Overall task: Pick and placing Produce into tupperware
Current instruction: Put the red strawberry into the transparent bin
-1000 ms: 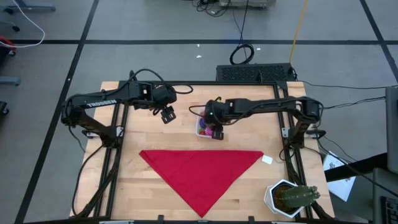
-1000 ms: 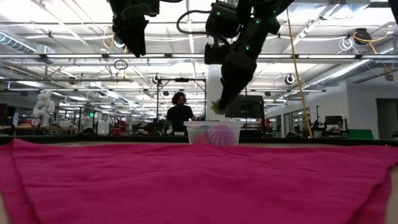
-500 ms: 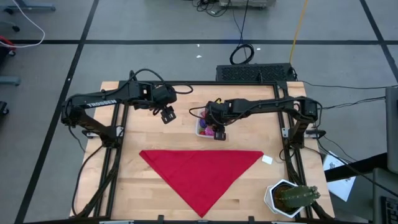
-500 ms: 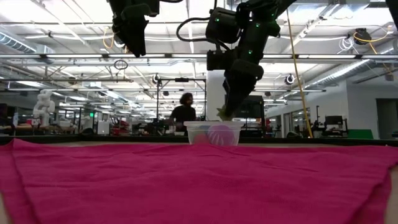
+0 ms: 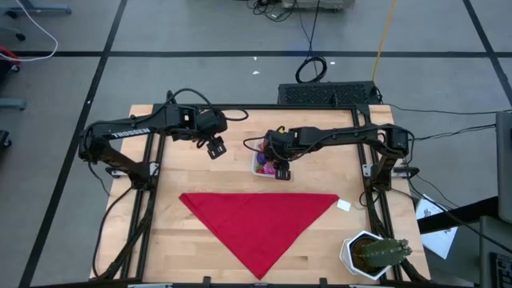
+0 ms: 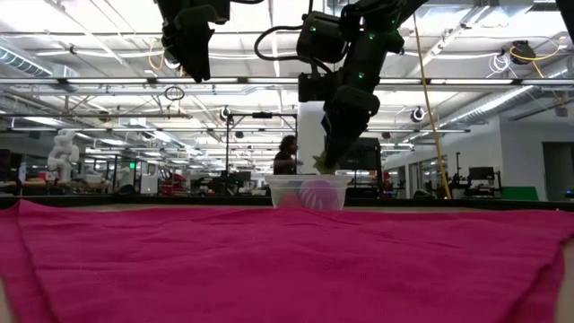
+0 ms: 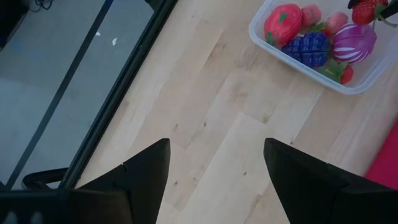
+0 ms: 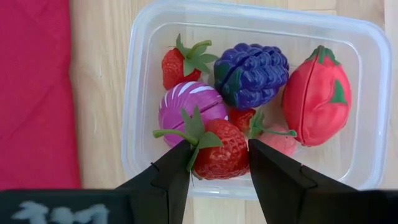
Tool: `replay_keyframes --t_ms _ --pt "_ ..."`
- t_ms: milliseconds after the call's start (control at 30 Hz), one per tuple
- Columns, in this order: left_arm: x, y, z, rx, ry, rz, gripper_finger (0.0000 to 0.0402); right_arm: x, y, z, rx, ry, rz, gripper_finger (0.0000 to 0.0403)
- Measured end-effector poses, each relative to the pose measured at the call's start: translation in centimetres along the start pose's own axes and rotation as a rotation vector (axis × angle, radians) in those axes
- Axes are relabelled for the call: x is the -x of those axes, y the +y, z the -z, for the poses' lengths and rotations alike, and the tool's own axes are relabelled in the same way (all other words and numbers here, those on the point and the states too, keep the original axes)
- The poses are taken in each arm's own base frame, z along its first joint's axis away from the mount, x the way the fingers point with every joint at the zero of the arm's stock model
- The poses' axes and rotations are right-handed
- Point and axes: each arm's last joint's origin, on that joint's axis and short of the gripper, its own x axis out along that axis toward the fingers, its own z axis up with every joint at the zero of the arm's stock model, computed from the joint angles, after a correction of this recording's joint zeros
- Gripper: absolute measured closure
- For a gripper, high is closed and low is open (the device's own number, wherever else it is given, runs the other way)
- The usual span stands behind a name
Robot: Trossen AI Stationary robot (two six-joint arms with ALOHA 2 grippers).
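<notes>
Right claw [image 8: 219, 163] pinching strawberry [image 8: 221, 149] over tupperware [image 8: 144, 37]; left claw [image 7: 214, 163] spread, arm [image 5: 132, 133] marked TROSSEN.

Seven toy produce pieces [image 8: 252, 74], one tub [image 8: 367, 50]

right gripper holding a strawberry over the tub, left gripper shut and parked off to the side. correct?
Not quite. The left gripper is open, as the left wrist view shows. The rest holds: the right gripper grips a strawberry over the tub.
</notes>
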Motion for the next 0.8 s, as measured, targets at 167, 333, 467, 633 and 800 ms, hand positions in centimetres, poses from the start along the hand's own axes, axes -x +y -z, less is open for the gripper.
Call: replay_keyframes --t_ms 167,333,467,633,800 --pt "0.00 0.01 0.00 0.000 0.000 0.000 0.0135 0.00 -0.05 0.01 -0.002 0.000 0.001 0.0252" --pt "0.00 0.00 0.00 0.000 0.000 0.000 0.0135 0.00 -0.09 0.01 -0.002 0.001 0.004 0.0252" --pt "0.00 0.00 0.00 0.000 0.000 0.000 0.0135 0.00 -0.09 0.02 0.000 0.001 0.004 0.0252" --pt "0.00 0.00 0.00 0.000 0.000 0.000 0.0135 0.00 -0.16 0.02 0.023 0.001 0.006 0.0252" --pt "0.00 0.00 0.00 0.000 0.000 0.000 0.0135 0.00 -0.59 -0.06 0.015 -0.014 0.013 0.0251"
